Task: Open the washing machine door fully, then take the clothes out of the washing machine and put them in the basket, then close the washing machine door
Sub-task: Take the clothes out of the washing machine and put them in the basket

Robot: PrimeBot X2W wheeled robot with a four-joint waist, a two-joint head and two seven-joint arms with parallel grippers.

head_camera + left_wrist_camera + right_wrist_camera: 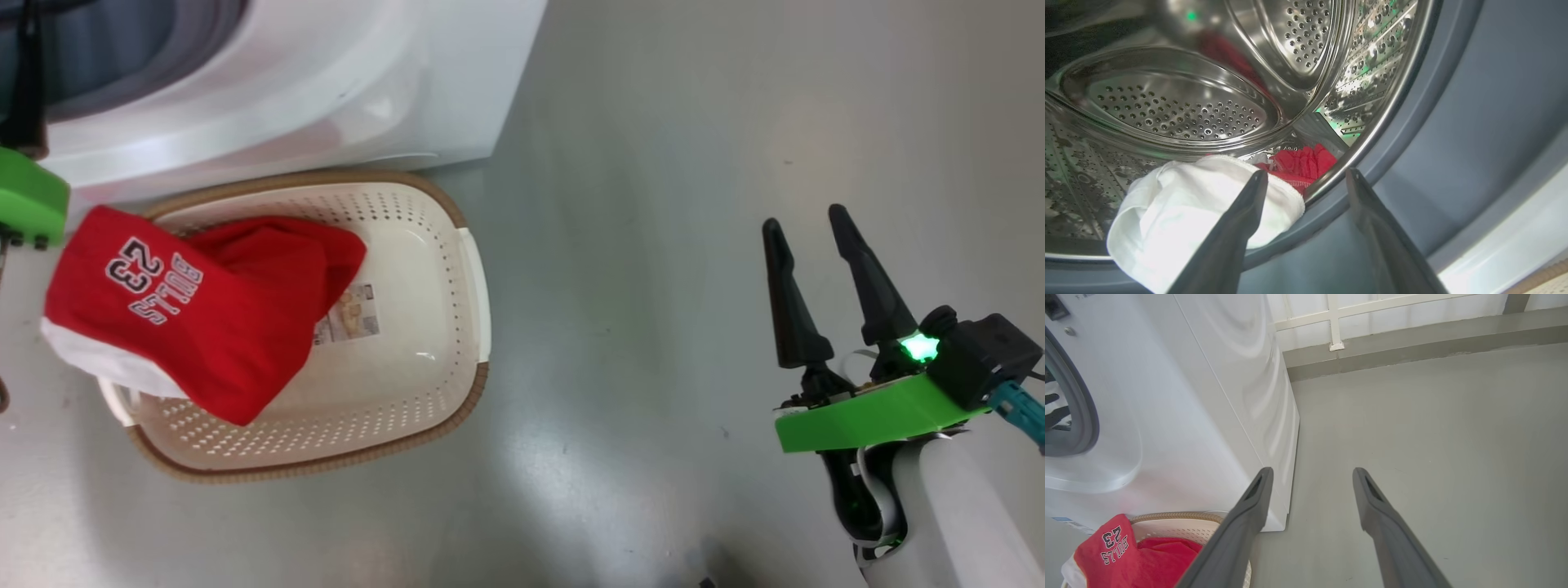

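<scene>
Unloading step. Your left gripper (1307,173), fingers apart and empty, sits at the perforated steel drum (1180,110), one finger over the white garment (1180,204). The red BULLS 23 jersey (188,318) drapes the cream perforated basket (424,269); your right gripper (807,219) idles, fingers apart. Next, likely: close on the white garment and lift it clear.

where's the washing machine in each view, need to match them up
Head view: washing machine at top left, above the basket.
Left wrist view: close up, looking into its drum.
Right wrist view: left half, white front and side.
Shared landmark: grey gasket ringing the opening.
</scene>
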